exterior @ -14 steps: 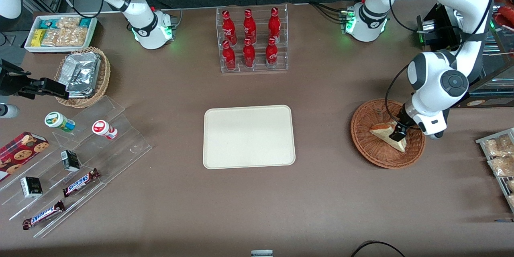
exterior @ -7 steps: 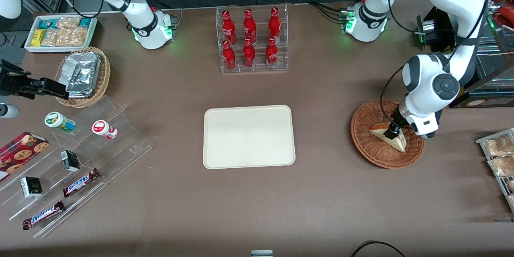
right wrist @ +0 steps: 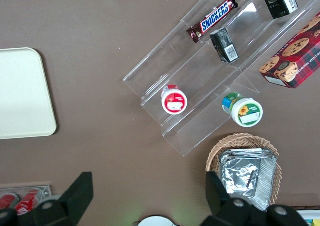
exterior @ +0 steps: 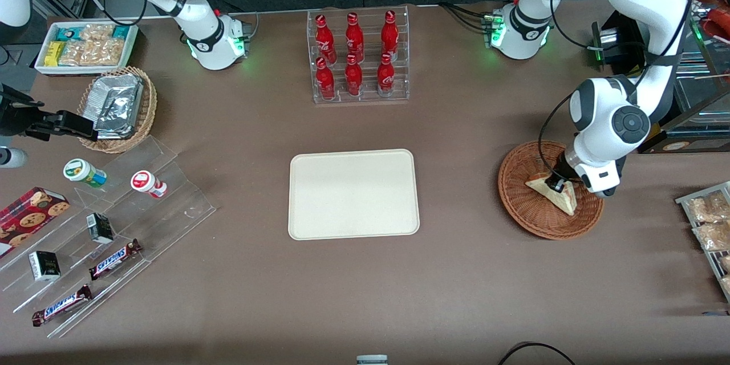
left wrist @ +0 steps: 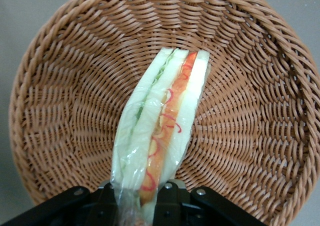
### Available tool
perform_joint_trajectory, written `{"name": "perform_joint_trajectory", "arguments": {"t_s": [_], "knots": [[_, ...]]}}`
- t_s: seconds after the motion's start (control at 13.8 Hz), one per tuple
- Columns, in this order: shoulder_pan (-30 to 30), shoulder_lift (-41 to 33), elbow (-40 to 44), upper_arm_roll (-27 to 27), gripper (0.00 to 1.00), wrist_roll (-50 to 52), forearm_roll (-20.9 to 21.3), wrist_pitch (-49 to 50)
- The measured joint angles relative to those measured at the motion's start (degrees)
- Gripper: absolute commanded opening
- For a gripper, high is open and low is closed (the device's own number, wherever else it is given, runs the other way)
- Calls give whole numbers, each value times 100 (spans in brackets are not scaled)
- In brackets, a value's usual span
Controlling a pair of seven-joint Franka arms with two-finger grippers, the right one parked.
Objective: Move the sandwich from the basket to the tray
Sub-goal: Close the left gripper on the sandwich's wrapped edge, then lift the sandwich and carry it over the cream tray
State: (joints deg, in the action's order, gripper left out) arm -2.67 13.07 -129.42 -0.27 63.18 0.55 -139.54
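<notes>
Glossy white rounded arm segments [exterior: 610, 125], dark grey joint caps, black cables trailing, green base lights glowing, black two-finger gripper [exterior: 558, 185] showing over the reddish-brown wicker basket [exterior: 516, 205]

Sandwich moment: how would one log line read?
gripper: shut on sandwich | sandwich: in basket | tray: bare

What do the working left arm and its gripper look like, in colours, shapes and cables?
The left arm is glossy white with rounded segments, dark grey round joint caps and black bands at the joints. Black cables loop along it. Its base glows green. The gripper, down in the basket at the sandwich, is black, with a white block above it.
</notes>
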Motion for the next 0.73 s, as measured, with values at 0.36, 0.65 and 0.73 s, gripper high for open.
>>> {"name": "perform_joint_trajectory", "arguments": {"t_s": [0.36, 0.65, 0.73], "knots": [[-2, -436, 1139, 236, 0, -243, 7, 2154], [-11, -489, 2148, 818, 0, -247, 4, 3051], [-17, -459, 2289, 1019, 0, -252, 2, 3067]]}}
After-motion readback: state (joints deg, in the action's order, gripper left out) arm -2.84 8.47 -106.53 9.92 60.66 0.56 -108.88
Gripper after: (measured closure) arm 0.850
